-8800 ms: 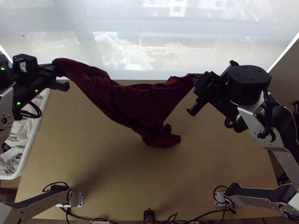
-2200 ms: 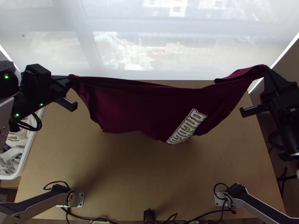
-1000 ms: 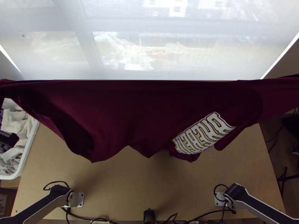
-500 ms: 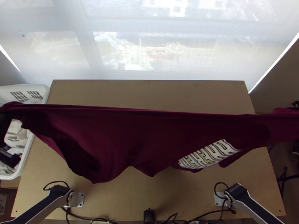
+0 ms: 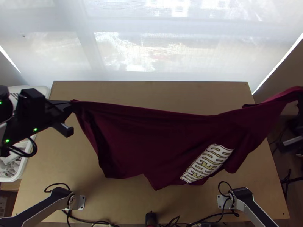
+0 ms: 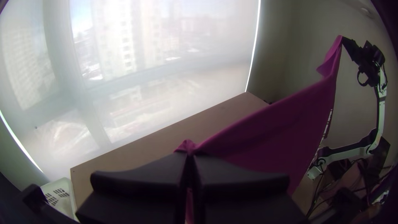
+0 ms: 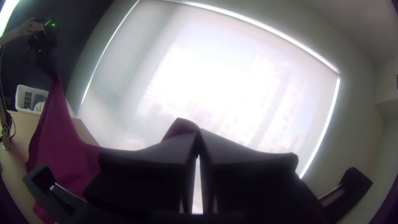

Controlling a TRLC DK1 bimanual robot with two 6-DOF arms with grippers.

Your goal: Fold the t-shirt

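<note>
T-shirt (image 5: 151, 132) stretched over the table (image 5: 125, 204) between two closed grippers.
The top view gives the t-shirt's pale block lettering (image 5: 206, 164), its taut upper edge and its uneven, drooping lower edge; the left wrist view gives the right gripper (image 5: 299, 97) raised at the far end of the cloth, and the right wrist view gives the bright frame around the blind (image 7: 232, 83). The left gripper (image 5: 71, 106) has its fingers together on one bunched end, the right gripper its own on the other. Beside the table stands a white basket (image 5: 46, 90) with slotted walls, holding crumpled, light-coloured cloths (image 5: 12, 168). The t-shirt is soft, dark red and unfolded, the table flat, smooth wood, the blind sheer, with buildings showing through.
</note>
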